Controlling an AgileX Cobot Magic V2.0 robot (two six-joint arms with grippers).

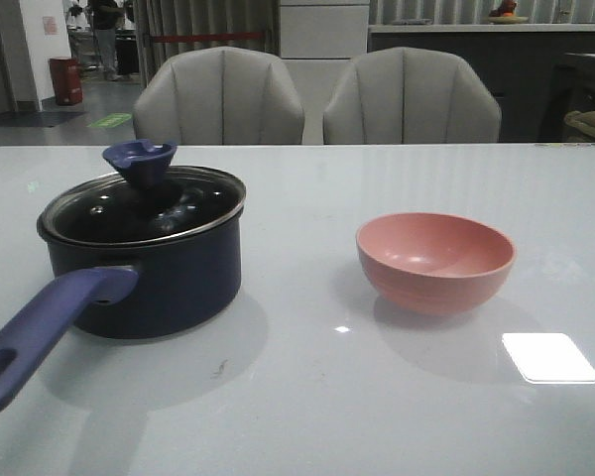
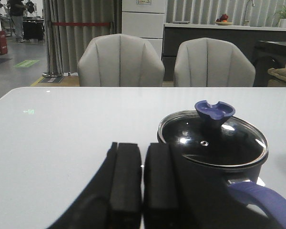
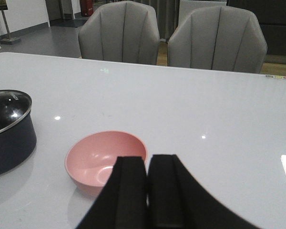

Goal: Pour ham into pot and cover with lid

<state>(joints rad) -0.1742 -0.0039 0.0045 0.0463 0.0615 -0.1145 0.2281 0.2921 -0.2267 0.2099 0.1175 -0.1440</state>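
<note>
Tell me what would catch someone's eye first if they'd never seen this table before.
Probably the dark navy pot on the left of the table, with the glass lid seated on it and its long purple-blue handle pointing toward the camera. To its right stands a pink bowl, upright and apparently empty. Both grippers, left and right, are shut and hold nothing.

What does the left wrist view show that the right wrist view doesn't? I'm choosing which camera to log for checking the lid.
Only the left wrist view shows the lid's blue knob, the whole lid, the start of the pot's handle and the shut left gripper. Only the right wrist view shows the pink bowl, no ham visible inside, and the shut right gripper. Both show the pot with its lid on, the table and two grey chairs.
</note>
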